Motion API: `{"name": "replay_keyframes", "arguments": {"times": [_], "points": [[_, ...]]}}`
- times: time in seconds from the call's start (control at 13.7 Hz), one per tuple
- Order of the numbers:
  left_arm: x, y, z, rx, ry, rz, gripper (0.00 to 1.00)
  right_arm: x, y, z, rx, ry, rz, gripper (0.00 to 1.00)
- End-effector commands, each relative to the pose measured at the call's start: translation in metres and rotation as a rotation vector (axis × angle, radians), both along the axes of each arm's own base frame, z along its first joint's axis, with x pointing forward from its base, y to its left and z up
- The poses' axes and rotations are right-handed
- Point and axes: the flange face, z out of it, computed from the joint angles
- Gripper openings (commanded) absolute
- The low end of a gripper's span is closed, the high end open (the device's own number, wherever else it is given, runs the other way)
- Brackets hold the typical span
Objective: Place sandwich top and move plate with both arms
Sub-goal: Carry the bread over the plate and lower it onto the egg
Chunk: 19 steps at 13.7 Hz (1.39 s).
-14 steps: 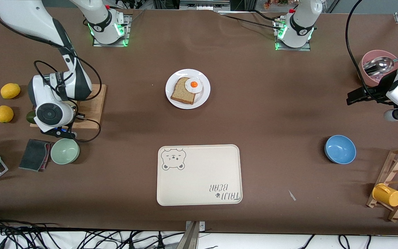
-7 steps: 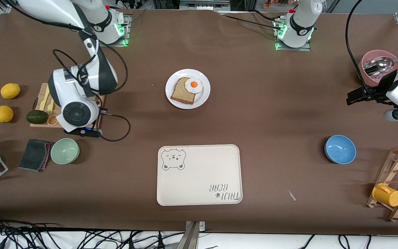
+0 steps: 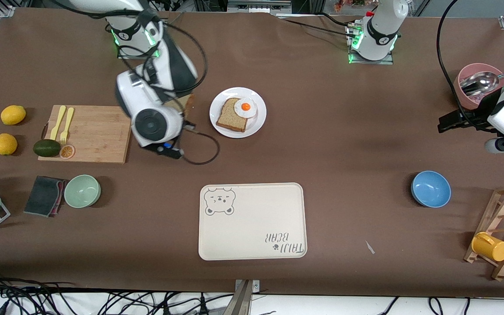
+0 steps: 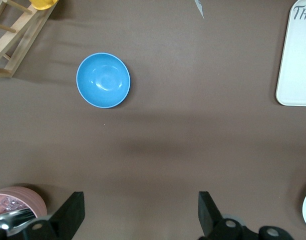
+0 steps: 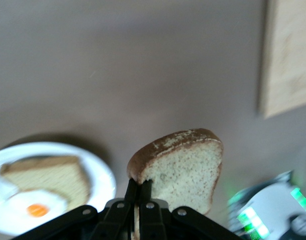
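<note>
The right tool (image 5: 139,192) is clamped on the sandwich top (image 5: 185,165), up in the air over bare worktop (image 3: 322,144) between the cutting board (image 3: 94,135) and the plate (image 3: 258,127). The plate carries a tanner slice (image 3: 232,118) with a fried egg (image 3: 245,106) on it. The tray (image 3: 252,221) lies nearer the camera. The left tool (image 4: 138,212) waits with its fingers wide apart, over worktop near a blue bowl (image 3: 430,189) and a pink bowl (image 3: 464,81) holding a spoon (image 3: 481,82).

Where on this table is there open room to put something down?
Bare cloth lies between the plate and the bear tray, and from there toward the blue bowl. It is crowded around the cutting board, lemons and green bowl.
</note>
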Motion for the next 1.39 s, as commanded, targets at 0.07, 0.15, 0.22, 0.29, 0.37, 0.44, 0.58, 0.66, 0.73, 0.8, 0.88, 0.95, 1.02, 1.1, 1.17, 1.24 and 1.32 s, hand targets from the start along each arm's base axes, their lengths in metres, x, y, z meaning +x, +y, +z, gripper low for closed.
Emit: {"name": "replay_keyframes", "arguments": {"times": [0.07, 0.15, 0.22, 0.29, 0.37, 0.44, 0.58, 0.66, 0.73, 0.8, 0.88, 0.95, 1.02, 1.1, 1.17, 1.24, 1.32], "points": [[-0.003, -0.001, 0.002, -0.005, -0.011, -0.001, 1.00, -0.032, 0.104, -0.015, -0.054, -0.036, -0.064, 0.00], [-0.002, -0.001, 0.003, -0.005, -0.013, -0.001, 1.00, -0.038, 0.126, -0.023, -0.059, -0.063, -0.104, 0.00], [-0.003, -0.001, 0.002, -0.005, -0.012, -0.001, 1.00, -0.048, 0.146, -0.034, -0.070, -0.085, -0.127, 0.00], [-0.003, -0.001, 0.002, -0.005, -0.012, -0.001, 1.00, -0.061, 0.164, -0.043, -0.072, -0.107, -0.105, 0.00], [-0.003, -0.001, 0.002, -0.005, -0.012, -0.001, 1.00, -0.069, 0.172, -0.054, -0.076, -0.112, -0.092, 0.00], [-0.003, -0.002, 0.003, -0.005, -0.013, -0.002, 1.00, -0.071, 0.175, -0.066, -0.084, -0.114, -0.086, 0.00], [-0.003, -0.002, 0.003, -0.005, -0.012, -0.002, 1.00, -0.087, 0.186, -0.083, -0.138, -0.152, -0.011, 0.00], [-0.003, -0.002, 0.003, -0.005, -0.012, -0.002, 1.00, -0.090, 0.188, -0.088, -0.158, -0.165, 0.013, 0.00], [-0.003, -0.002, 0.003, -0.005, -0.012, -0.002, 1.00, -0.091, 0.188, -0.091, -0.161, -0.162, 0.014, 0.00], [-0.003, -0.002, 0.004, -0.005, -0.013, -0.002, 1.00, -0.090, 0.188, -0.093, -0.165, -0.166, 0.016, 0.00], [-0.003, -0.002, 0.004, -0.005, -0.013, -0.002, 1.00, -0.089, 0.188, -0.095, -0.163, -0.167, 0.014, 0.00], [-0.003, -0.002, 0.004, -0.005, -0.015, -0.001, 1.00, -0.085, 0.187, -0.094, -0.151, -0.176, 0.004, 0.00], [-0.003, -0.002, 0.004, -0.005, -0.015, -0.001, 1.00, -0.082, 0.188, -0.093, -0.137, -0.188, -0.001, 0.00], [-0.004, -0.002, 0.005, -0.004, -0.016, -0.001, 1.00, -0.083, 0.192, -0.095, -0.125, -0.201, 0.002, 0.00], [-0.004, -0.003, 0.005, -0.005, -0.016, -0.002, 1.00, -0.081, 0.193, -0.096, -0.116, -0.209, -0.002, 0.00], [-0.004, -0.003, 0.005, -0.003, -0.016, -0.002, 1.00, -0.079, 0.193, -0.096, -0.109, -0.214, -0.006, 0.00], [-0.004, -0.003, 0.006, -0.005, -0.016, -0.002, 1.00, -0.079, 0.194, -0.096, -0.103, -0.219, -0.006, 0.00]]}}
